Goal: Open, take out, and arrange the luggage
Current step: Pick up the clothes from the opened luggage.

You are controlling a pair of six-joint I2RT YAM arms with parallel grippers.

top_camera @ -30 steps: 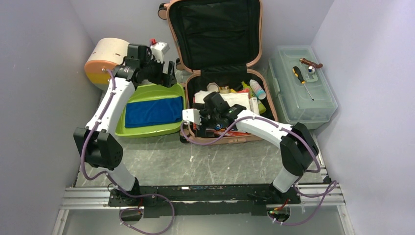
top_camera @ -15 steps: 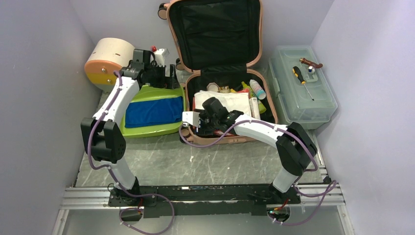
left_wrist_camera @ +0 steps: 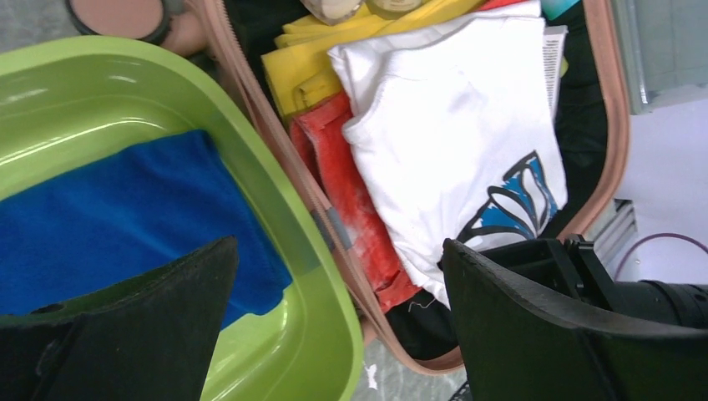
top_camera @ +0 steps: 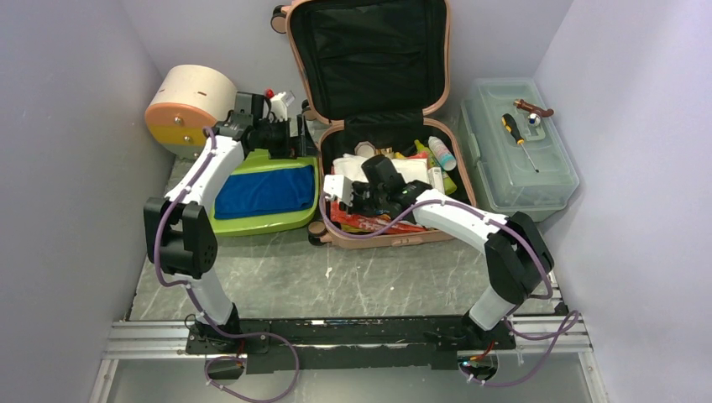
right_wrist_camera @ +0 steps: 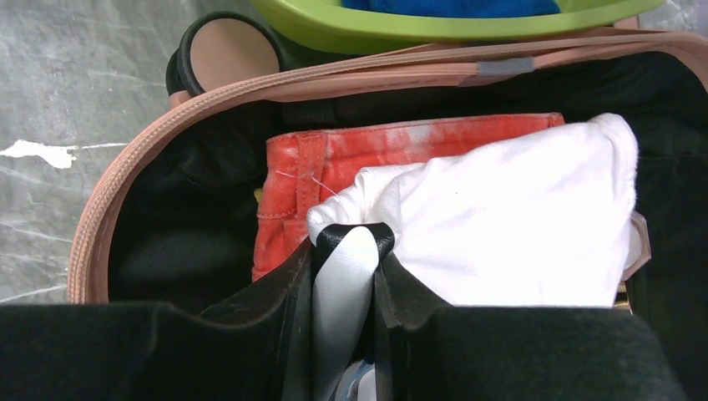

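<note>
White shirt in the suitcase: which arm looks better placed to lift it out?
The right. The right gripper is clamped on a fold of the white shirt inside the luggage. The left gripper hangs open above the green tray, holding nothing.

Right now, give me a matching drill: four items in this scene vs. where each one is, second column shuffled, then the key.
Items
1. blue towel
2. screwdriver
3. white T-shirt
4. red cloth

Places
A. on the toolbox lid
B. pinched in the right gripper
C. in the green tray
D. lying in the luggage, not gripped

Pairs: 1-C, 2-A, 3-B, 4-D
</note>
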